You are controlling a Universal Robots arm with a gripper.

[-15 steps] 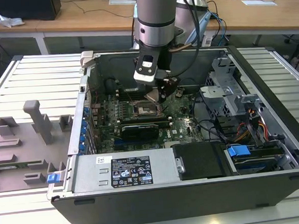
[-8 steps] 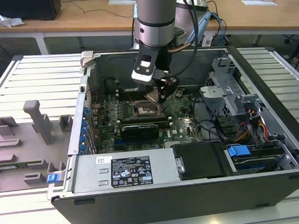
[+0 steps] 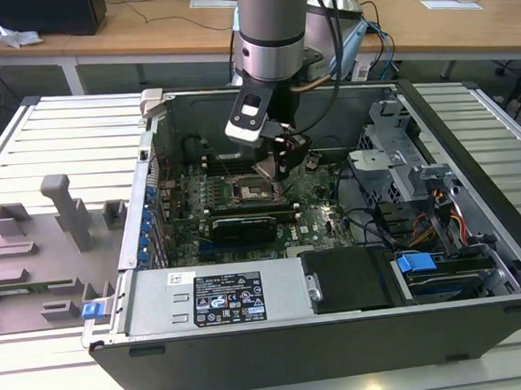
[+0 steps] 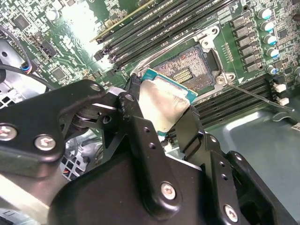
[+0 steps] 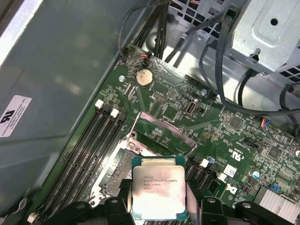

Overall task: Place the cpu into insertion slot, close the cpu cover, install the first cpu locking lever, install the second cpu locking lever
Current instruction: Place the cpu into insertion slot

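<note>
While clenched on the cpu [image 5: 158,192] by two opposite edges, hovers with the tool [image 4: 161,108] near and partly over the slot [image 4: 183,72], chip not yet seated. Grips at the sides only, probably to leave the underside free and the chip level for a square drop onto the contacts. Shows in both wrist views as a flat square: dull silvery lid with stepped corners, printed on top, bordered by a thin teal-green board edge. Pinches with matte black fingers [image 4: 136,119], linked and screwed together, seemingly hard plastic or coated metal. Lies open beneath: dark socket floor with a fine gold-brown grain of contacts, framed in grey metal. Has the cover [image 5: 161,133] tilted up on one side of the slot, a thin grey plate with a large window and green board showing through, evidently raised so the chip can pass. Has what looks like a thin wire lever [image 4: 253,91] swung out beside the socket, likely for the same reason. Sits between rows of long black memory slots [image 5: 86,150] on the green motherboard [image 5: 225,126], inside a dark grey case [image 3: 341,349] lying open on a slatted metal worktop [image 3: 26,130].
</note>
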